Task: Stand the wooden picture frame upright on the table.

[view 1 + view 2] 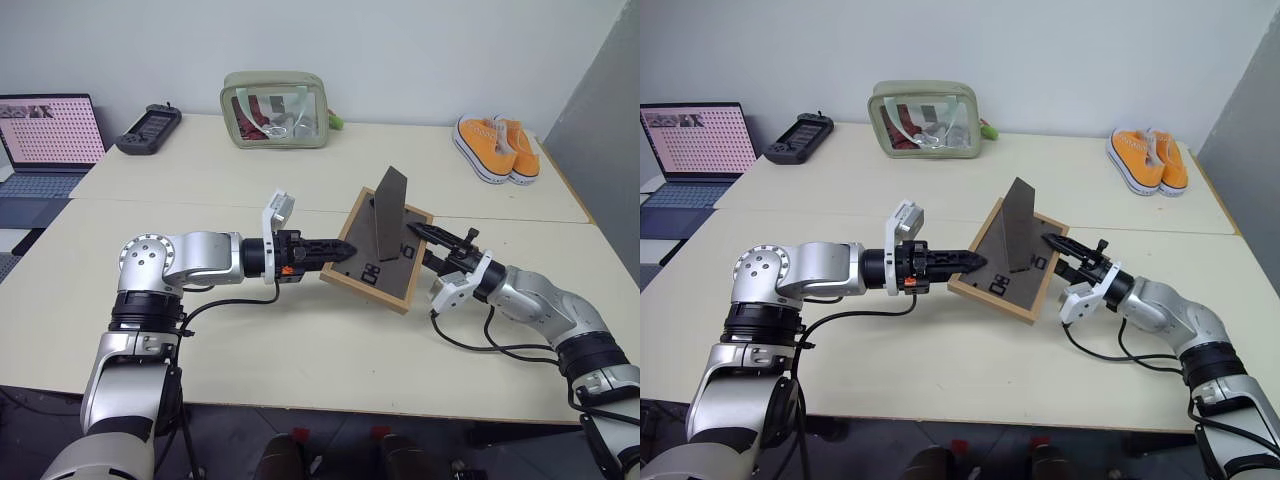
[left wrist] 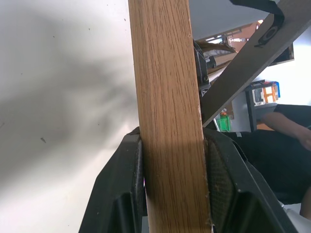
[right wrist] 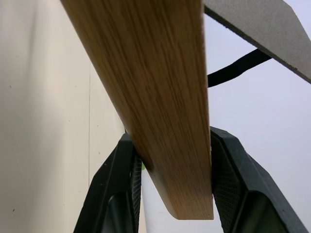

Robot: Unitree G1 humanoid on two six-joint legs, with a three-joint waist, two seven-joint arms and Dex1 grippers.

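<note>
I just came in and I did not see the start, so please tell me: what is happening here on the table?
The robot holds a wooden picture frame between both arms. The left gripper is shut on one edge and the right gripper on the opposite edge. The frame is tilted, back side up, with its easel stand folded out and pointing upward. It is not yet standing on the table. Farther back lie a clear pouch and orange shoes.

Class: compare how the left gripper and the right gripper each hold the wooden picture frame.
The left gripper clamps the wooden picture frame's left edge; the right gripper clamps its right edge. The left points across to the right, the right forward and leftward. Shared: both are shut on the rim, keeping it tilted above the table.
</note>
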